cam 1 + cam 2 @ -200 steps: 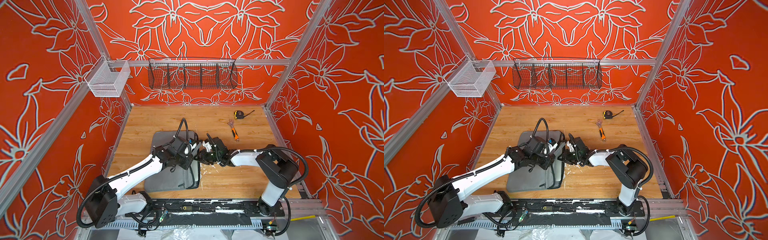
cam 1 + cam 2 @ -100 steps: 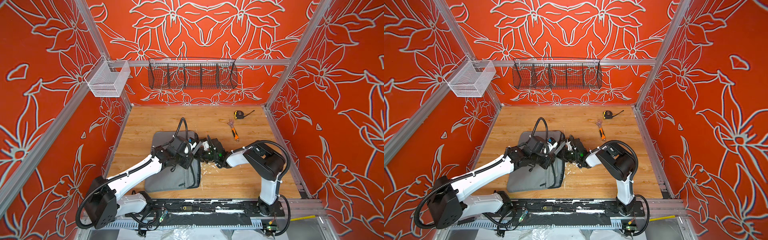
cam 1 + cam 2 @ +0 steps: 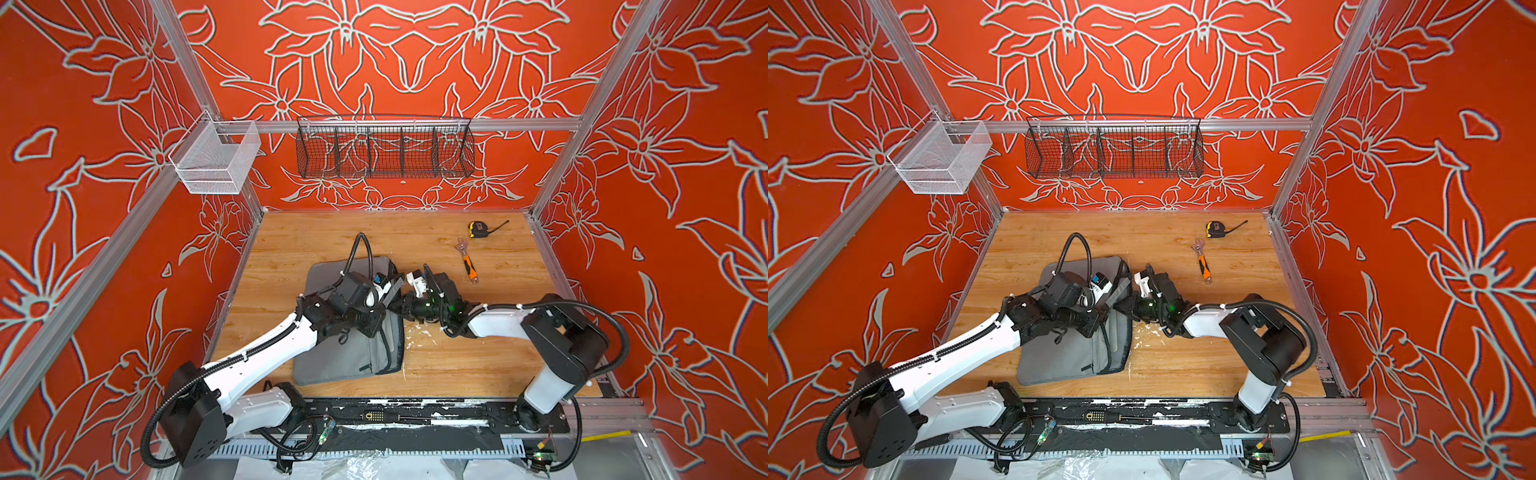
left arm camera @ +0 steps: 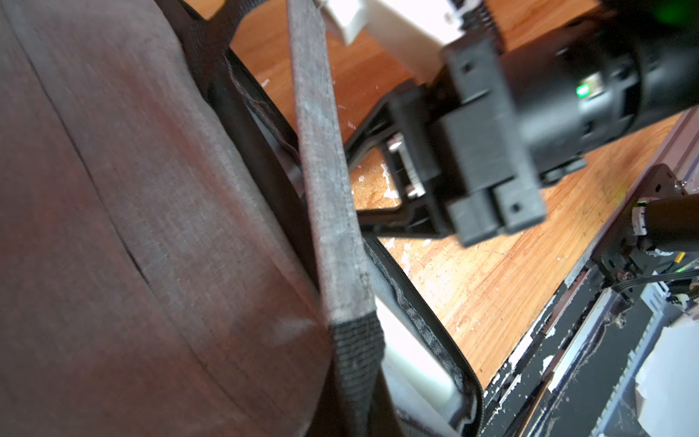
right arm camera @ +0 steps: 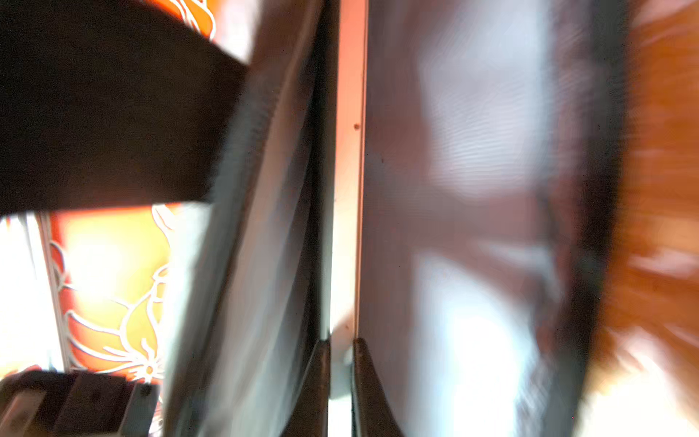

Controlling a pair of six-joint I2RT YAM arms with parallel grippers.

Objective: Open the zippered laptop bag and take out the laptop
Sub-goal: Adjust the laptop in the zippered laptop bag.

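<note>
The zippered laptop bag (image 3: 345,357) (image 3: 1067,357) lies flat on the wooden table, grey, its right-hand zipper edge gaping. My left gripper (image 3: 388,289) (image 3: 1115,293) hovers over the bag's right half, shut on the grey strap handle (image 4: 325,170), which runs taut and holds the top flap up. My right gripper (image 3: 395,307) (image 3: 1121,307) reaches into that open edge from the right. In the right wrist view its jaws (image 5: 341,344) are shut on the thin pale edge of the laptop (image 5: 348,189). The rest of the laptop stays hidden inside the bag.
An orange-handled wrench (image 3: 467,264) and a yellow-black tape measure (image 3: 478,228) lie at the back right of the table. A black wire basket (image 3: 384,149) and a white mesh basket (image 3: 216,162) hang on the walls. White flecks (image 3: 415,336) litter the wood beside the bag.
The right gripper's jaws have closed at the bag's open edge. The right arm's elbow swung in toward the bag and back out. The left arm shifted back a little, still holding the strap.
</note>
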